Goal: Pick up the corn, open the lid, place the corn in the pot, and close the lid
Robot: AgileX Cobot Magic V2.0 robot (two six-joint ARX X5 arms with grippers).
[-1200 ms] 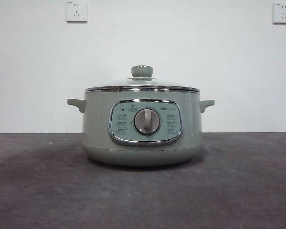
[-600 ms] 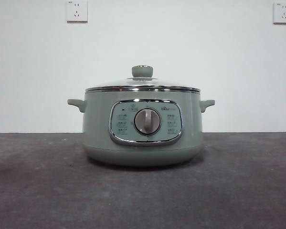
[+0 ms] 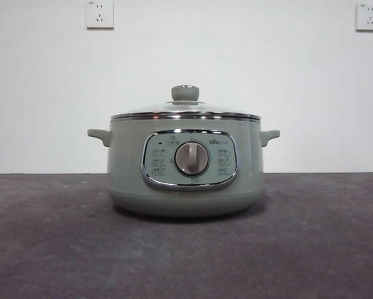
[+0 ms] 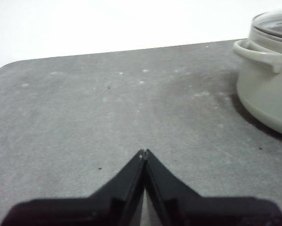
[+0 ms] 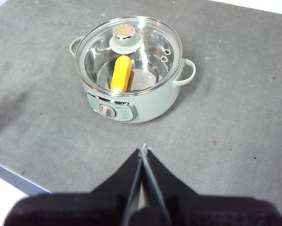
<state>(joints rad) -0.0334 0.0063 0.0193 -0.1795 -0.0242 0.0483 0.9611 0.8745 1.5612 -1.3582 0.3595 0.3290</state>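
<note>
Corn (image 5: pixel 121 73) inside lidded (image 5: pixel 131 52) pot (image 5: pixel 150 106)

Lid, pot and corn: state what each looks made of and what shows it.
Lid: clear glass, since the inside shows through it; shiny chrome-like rim; matte sage-green knob, probably plastic.
Pot: smooth sage-green shell with a soft sheen, plastic or coated metal, cannot tell which; the inside looks like bare polished metal.
Corn: glossy yellow-orange, likely plastic, lying inside the pot.
</note>
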